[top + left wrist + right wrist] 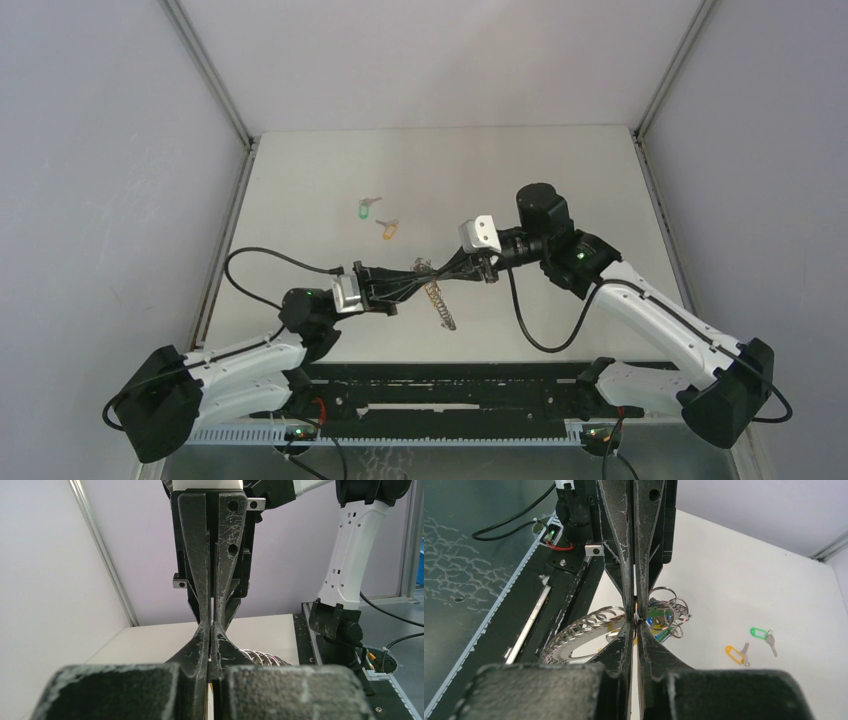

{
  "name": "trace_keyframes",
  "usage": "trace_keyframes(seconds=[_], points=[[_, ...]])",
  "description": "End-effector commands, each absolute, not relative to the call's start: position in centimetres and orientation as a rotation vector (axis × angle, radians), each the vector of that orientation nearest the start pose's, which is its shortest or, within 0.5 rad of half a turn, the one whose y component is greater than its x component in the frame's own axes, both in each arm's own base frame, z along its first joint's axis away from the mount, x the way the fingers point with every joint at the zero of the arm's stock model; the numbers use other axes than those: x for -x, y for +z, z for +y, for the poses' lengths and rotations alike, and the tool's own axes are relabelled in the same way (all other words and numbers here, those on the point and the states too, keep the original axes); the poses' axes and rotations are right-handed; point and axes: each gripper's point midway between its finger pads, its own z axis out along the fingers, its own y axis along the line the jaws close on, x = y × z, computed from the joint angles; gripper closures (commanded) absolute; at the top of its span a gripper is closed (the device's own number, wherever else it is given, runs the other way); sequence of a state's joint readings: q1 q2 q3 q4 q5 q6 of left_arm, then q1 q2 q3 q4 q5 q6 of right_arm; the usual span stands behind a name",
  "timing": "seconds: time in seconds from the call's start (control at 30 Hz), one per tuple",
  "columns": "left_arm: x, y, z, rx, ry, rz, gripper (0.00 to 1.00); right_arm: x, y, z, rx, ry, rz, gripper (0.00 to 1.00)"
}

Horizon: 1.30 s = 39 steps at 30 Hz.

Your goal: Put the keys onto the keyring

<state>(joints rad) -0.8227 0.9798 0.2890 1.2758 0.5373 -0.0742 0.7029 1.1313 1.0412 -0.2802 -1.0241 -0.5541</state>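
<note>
The keyring (pixel 441 300) hangs above the table where my two grippers meet tip to tip. It is a loop of silvery rings (pixel 584 627) with a blue and a yellow tag (pixel 658 622). My right gripper (pixel 636 625) is shut on its upper part, and also shows in the top view (pixel 452 267). My left gripper (pixel 210 645) is shut against the same spot from the other side, seen from above (pixel 408 276). Part of the ring chain (pixel 260 657) shows beside its fingers. A green-tagged key (pixel 367 209) and an orange-tagged key (pixel 388 228) lie on the table behind. The third key is hidden.
The green key (pixel 760 633) and orange key (pixel 735 654) lie beyond and left of my right fingers. A black rail (pixel 440 395) runs along the near edge. Grey walls with metal posts enclose the white table (pixel 560 180).
</note>
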Motion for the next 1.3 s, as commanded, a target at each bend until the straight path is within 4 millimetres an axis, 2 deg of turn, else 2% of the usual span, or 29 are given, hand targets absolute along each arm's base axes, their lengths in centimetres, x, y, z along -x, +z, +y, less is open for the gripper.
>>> trace_keyframes(seconds=[0.0,0.2,0.23,0.4,0.47,0.8,1.0,1.17,1.27], points=[[-13.6,32.8,-28.2,-0.814,-1.072,0.703,0.99,-15.5,29.8,30.5,1.596,1.021,1.089,1.00],[-14.4,31.6,-27.5,-0.840,-1.001,0.836,0.70,-17.0,31.4,29.1,1.579,0.856,1.266,1.00],[-14.6,31.5,-27.4,-0.846,-0.985,0.865,0.67,-17.0,31.1,29.1,1.597,0.839,1.305,1.00],[-14.8,32.3,-26.7,-0.875,-0.929,0.931,0.55,-17.4,31.4,28.1,1.682,0.695,1.458,1.00],[-15.0,32.6,-26.8,-0.889,-0.909,0.943,0.53,-17.4,31.6,27.4,1.722,0.632,1.508,1.00],[-16.2,34.1,-27.6,-0.910,-0.858,0.917,0.52,-18.3,32.6,26.5,1.890,0.305,1.579,1.00],[-16.3,34.3,-28.9,-0.963,-0.866,0.874,0.58,-18.6,32.0,26.9,1.966,0.197,1.581,1.00],[-16.1,34.8,-29.5,-0.957,-0.905,0.839,0.59,-18.8,32.4,27.2,1.989,0.129,1.537,1.00],[-15.9,35.0,-30.0,-0.975,-0.929,0.828,0.64,-18.4,32.8,27.4,1.992,0.134,1.512,1.00]])
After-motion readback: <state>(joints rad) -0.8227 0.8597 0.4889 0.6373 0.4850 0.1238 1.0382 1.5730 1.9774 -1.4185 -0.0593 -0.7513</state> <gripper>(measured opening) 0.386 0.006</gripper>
